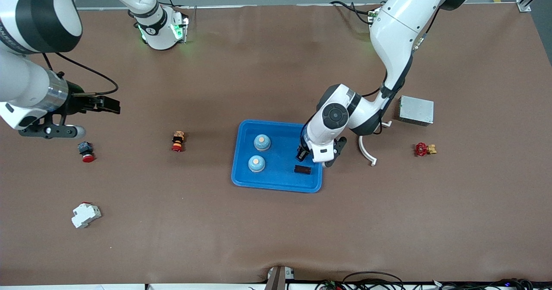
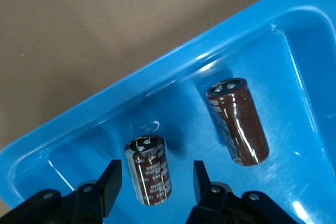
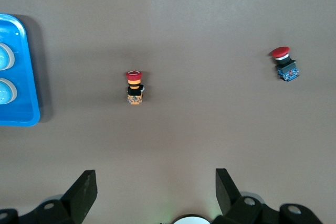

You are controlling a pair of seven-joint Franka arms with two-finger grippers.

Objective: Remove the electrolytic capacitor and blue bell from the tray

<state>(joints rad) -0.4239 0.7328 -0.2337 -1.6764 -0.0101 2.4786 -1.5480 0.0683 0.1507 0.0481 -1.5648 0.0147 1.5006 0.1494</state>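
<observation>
Nearest the front camera, a white breaker (image 1: 86,215) lies on the table (image 1: 276,238) toward the right arm's end. Farther back sits a blue tray (image 1: 246,169) holding two bells (image 1: 256,164) (image 1: 262,142) and a dark capacitor (image 1: 302,169) lying on its side. The left gripper (image 1: 317,152) hangs low in the tray with a second capacitor (image 2: 149,169) between its jaws, which stand apart on either side of it with a gap showing. Level with the tray are a red valve (image 1: 424,149), a white curved bracket (image 1: 366,152), a small orange switch (image 1: 177,141) and a red push button (image 1: 86,151). A grey metal box (image 1: 416,110) lies farther back. The right gripper (image 1: 108,104) moves above the table near the push button, jaws wide apart and empty.
</observation>
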